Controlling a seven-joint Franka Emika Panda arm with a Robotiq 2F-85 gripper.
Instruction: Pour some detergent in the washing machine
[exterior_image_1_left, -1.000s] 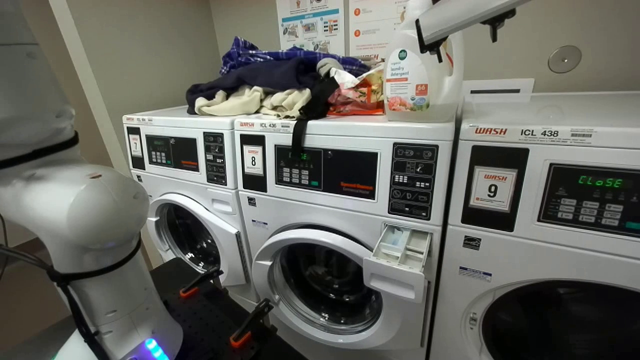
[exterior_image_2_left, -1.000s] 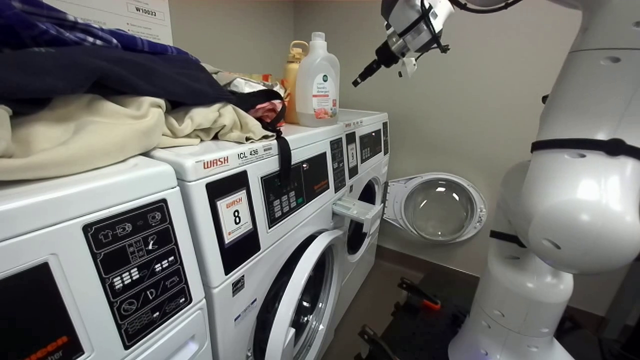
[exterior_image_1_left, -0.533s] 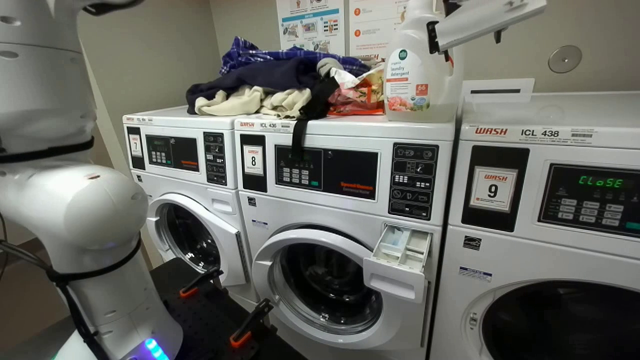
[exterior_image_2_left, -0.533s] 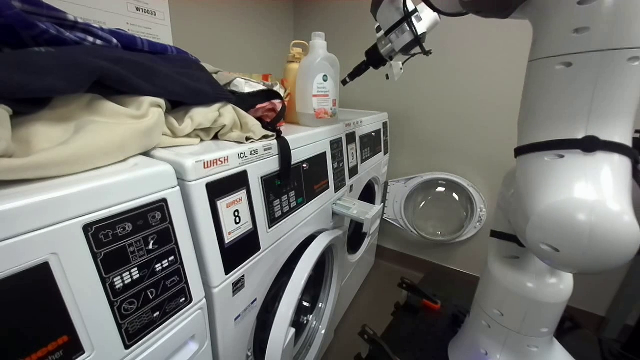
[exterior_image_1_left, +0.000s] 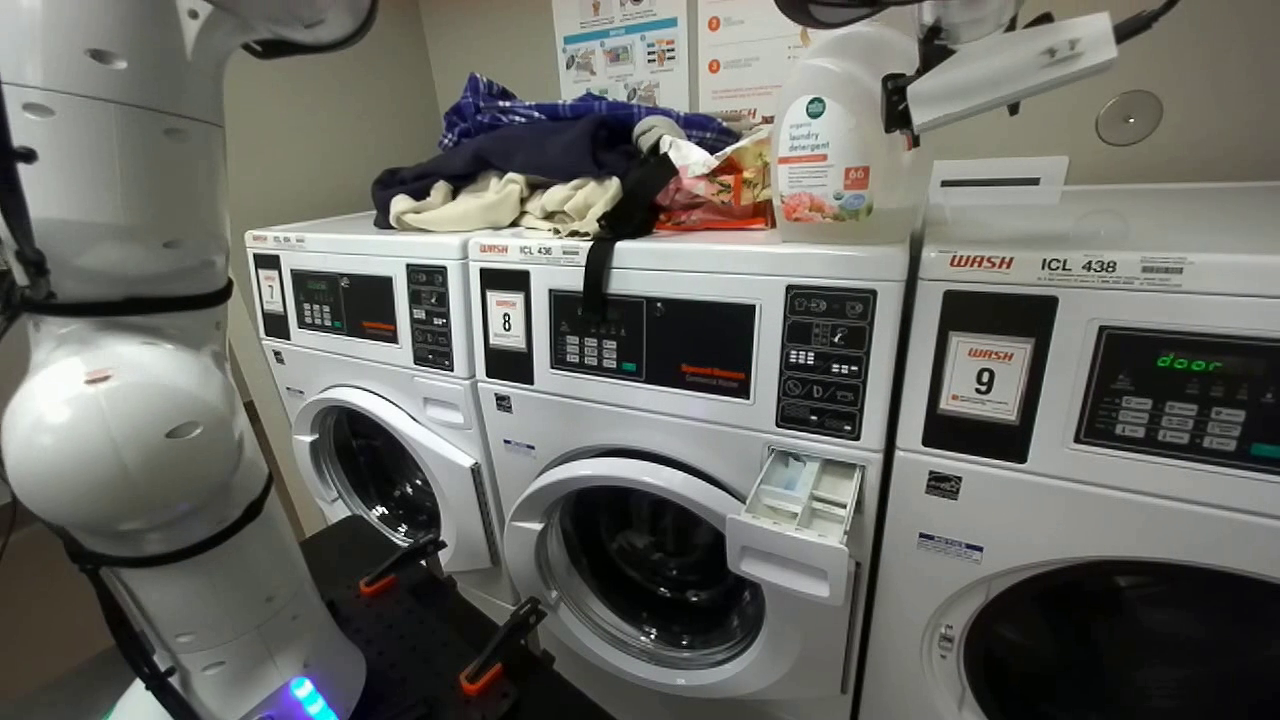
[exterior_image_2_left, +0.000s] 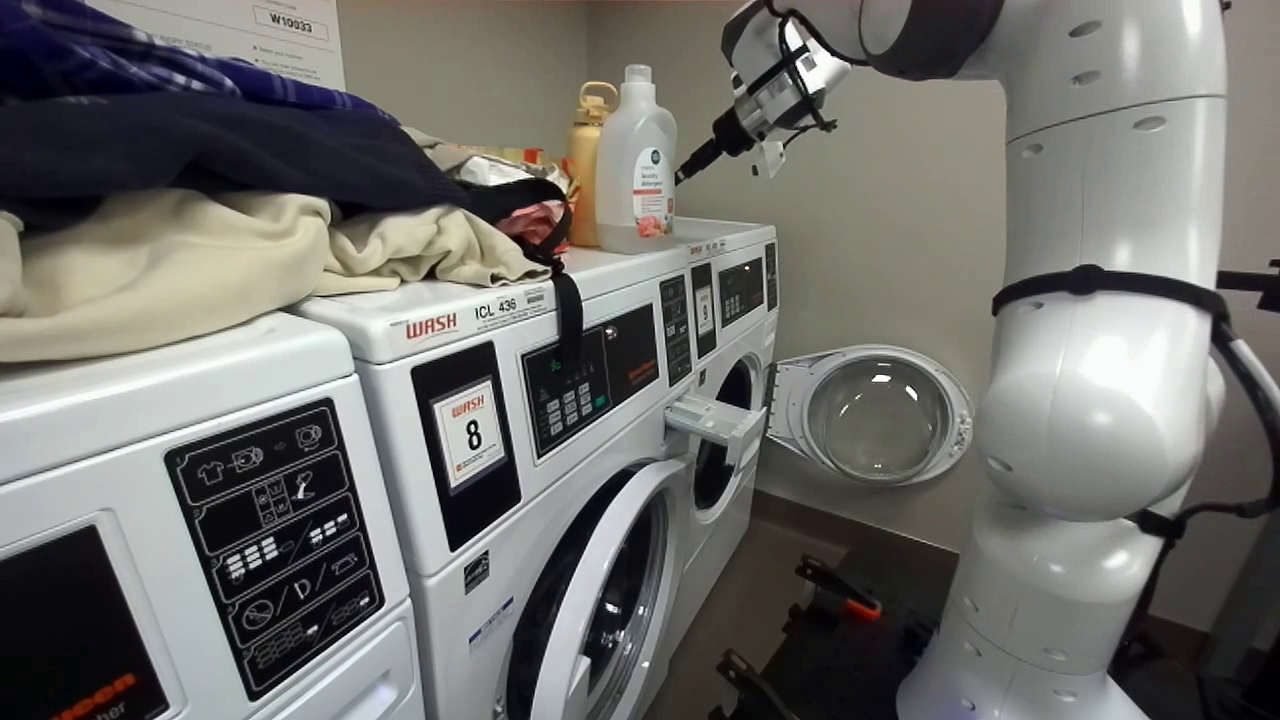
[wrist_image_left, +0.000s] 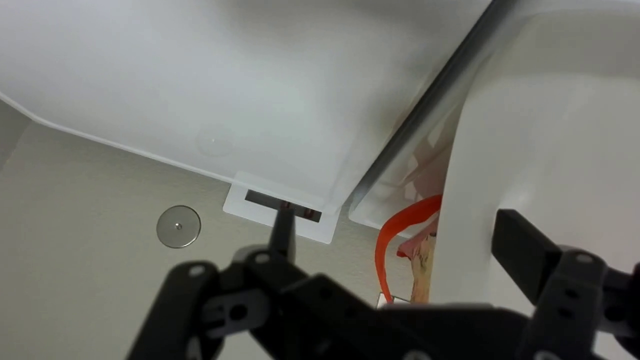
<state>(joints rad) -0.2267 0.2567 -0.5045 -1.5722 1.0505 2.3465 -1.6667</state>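
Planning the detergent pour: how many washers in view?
3, in an exterior view: washer 7 at left, washer 8 in the middle, washer 9 at right. More may stand off-frame.

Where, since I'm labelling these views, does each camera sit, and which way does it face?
Wrist view: on the wrist, facing washer 9 and the back wall, detergent at picture right; own body: only the open end effector.
In an exterior view: before the washing machine, facing its front; arm at picture left, end effector upper right.
In an exterior view: beside the clothes, looking past them toward washer 9; arm at picture right, end effector upper middle.
Both exterior views share the clothes, detergent, washing machine and arm.
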